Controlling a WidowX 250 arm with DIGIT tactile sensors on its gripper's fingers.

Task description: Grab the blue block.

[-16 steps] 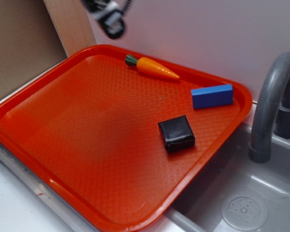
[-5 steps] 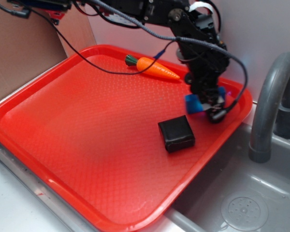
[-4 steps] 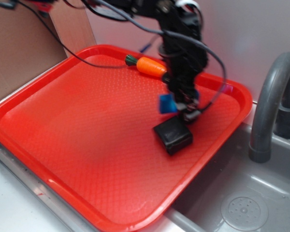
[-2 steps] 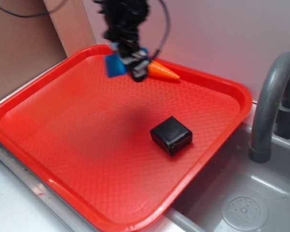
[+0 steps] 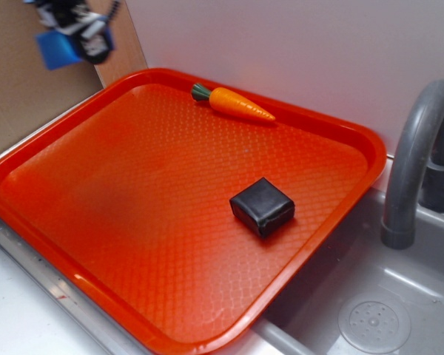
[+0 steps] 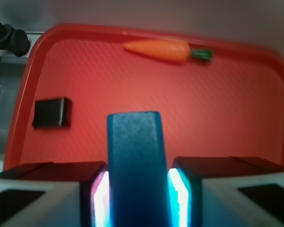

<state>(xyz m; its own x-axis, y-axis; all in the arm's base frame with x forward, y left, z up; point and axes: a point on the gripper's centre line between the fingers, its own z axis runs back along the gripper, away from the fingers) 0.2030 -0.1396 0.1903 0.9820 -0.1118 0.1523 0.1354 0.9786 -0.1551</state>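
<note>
My gripper (image 5: 74, 33) hangs high at the top left of the exterior view, above and beyond the red tray's far left corner, shut on the blue block (image 5: 58, 49). In the wrist view the blue block (image 6: 136, 165) stands between both fingers (image 6: 99, 196), pressed on each side, sticking out forward over the tray (image 6: 255, 118). The block is lifted well off the tray.
On the red tray (image 5: 96, 222) lie a toy carrot (image 5: 233, 103) near the back rim and a glossy black cube (image 5: 262, 206) right of centre. A grey faucet (image 5: 414, 163) and sink (image 5: 370, 310) sit to the right. A cardboard panel (image 5: 22, 81) stands behind on the left.
The gripper came down on the blue block at the tray's back right, shut on it, nudged the black cube, then carried the block up and leftward to the top left.
</note>
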